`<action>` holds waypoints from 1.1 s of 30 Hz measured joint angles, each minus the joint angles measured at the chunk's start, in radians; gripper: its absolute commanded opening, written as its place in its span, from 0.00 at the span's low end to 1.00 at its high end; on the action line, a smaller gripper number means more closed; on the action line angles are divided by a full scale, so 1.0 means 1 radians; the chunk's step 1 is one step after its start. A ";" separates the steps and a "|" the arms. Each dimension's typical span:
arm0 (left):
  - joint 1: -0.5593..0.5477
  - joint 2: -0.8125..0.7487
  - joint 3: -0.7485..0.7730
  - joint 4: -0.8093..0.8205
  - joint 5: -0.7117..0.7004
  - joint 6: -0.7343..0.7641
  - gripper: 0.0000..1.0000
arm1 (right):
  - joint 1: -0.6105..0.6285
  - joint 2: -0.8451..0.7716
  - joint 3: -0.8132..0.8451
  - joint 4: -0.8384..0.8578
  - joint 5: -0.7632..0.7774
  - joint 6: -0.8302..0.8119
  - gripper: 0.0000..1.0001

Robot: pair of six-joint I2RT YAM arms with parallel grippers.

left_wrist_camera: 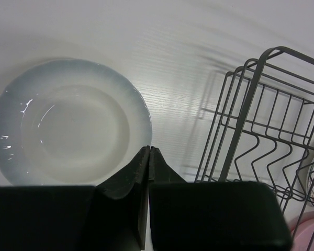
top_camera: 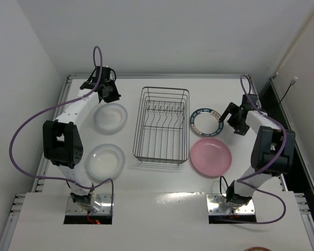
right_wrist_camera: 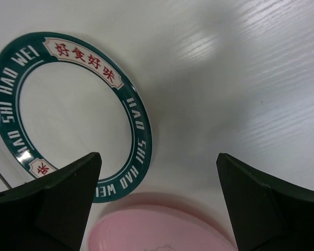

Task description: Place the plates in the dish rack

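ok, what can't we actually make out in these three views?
Left wrist: near rim of the translucent whitish round plate hidden behind the shut left pincer.
Right wrist: plain pink round plate cut off by the bottom edge; the green-rimmed white plate partly behind a finger of the open right pincer.
Top: brownish object clipped at bottom edge, unidentifiable.

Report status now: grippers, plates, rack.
Left gripper shut, empty, by the far translucent plate. Right gripper open beside the patterned plate. Near translucent plate, pink plate also flat on the table; dish rack empty. Nothing blocking it.
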State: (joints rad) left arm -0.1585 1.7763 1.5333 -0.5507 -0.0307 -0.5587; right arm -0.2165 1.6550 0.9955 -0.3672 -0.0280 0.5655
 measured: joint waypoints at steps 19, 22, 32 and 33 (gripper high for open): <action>0.000 0.001 -0.002 0.000 0.034 0.000 0.00 | -0.042 0.224 -0.019 0.226 -0.409 0.031 0.07; 0.000 0.002 -0.002 0.000 0.035 0.000 0.00 | -0.056 0.251 -0.046 0.273 -0.481 0.067 0.00; 0.000 0.002 -0.002 0.000 0.040 0.000 0.00 | -0.072 0.120 -0.141 0.311 -0.488 0.102 0.00; 0.000 0.002 -0.002 0.000 0.040 0.000 0.00 | -0.069 0.072 -0.148 0.297 -0.465 0.100 0.00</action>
State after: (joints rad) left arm -0.1585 1.7782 1.5318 -0.5507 0.0090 -0.5587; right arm -0.2855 1.7271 0.8471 -0.0700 -0.4931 0.6655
